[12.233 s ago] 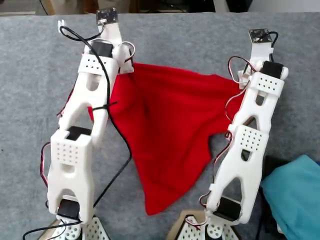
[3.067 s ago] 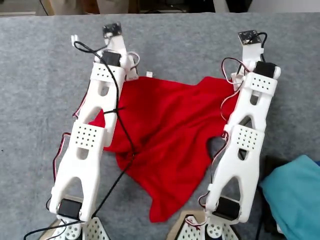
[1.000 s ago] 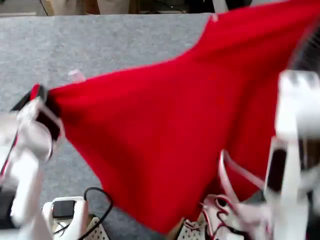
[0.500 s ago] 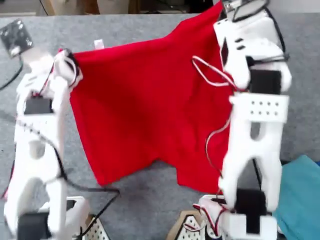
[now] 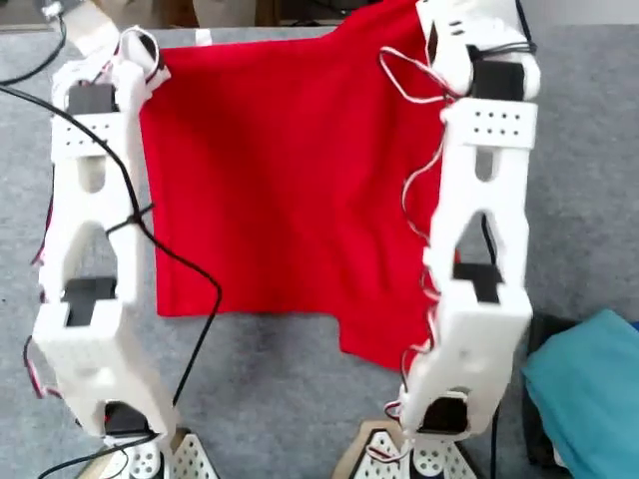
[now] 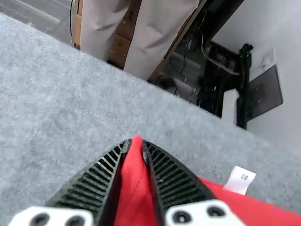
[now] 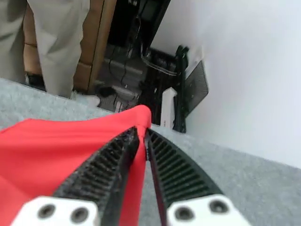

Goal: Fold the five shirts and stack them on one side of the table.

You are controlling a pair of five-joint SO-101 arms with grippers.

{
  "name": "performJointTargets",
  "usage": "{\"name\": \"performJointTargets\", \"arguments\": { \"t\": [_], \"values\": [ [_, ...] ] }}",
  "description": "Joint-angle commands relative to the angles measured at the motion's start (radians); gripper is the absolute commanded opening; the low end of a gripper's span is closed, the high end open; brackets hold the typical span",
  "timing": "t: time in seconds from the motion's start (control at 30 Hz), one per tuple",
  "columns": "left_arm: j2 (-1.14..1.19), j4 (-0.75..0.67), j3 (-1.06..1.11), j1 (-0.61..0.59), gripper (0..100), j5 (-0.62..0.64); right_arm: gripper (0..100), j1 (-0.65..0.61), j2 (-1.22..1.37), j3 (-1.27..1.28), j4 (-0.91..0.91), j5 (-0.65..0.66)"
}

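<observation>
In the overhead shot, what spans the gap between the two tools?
The red shirt spans it in the high view, a corner pinched in the left tool and one in the right tool. Its white tag lies near the left one.

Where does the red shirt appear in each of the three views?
High view: the red shirt is spread wide across the middle, over the grey table cover.
Left wrist view: a corner of it is pinched in the left gripper.
Right wrist view: another corner is pinched in the right gripper.
Shared landmark: the grey table cover lies under or behind the shirt in all three.
</observation>
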Motion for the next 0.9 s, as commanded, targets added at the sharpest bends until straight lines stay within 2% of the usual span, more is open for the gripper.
{"name": "performJointTargets", "arguments": {
  "t": [0.0,0.23,0.33,0.47,0.6,0.87],
  "values": [
    [0.053,0.149,-0.23,-0.012,2,0.008,0.5,0.015,0.081,-0.305,0.187,-0.014],
    [0.104,0.499,-0.448,0.003,2,-0.068,0.5,-0.03,0.137,-0.628,0.729,0.066],
    [0.104,0.634,-0.482,0.015,2,-0.069,0.5,-0.044,0.136,-0.7,0.875,0.06],
    [0.097,0.775,-0.486,0.055,2,-0.118,0.5,-0.035,0.094,-0.668,0.881,0.029],
    [0.096,0.907,-0.486,0.101,2,-0.138,0.5,-0.031,-0.05,-0.493,0.881,-0.046],
    [0.105,0.934,-0.46,0.029,2,-0.153,0.5,-0.022,-0.4,0.068,0.868,-0.061]
  ]
}}
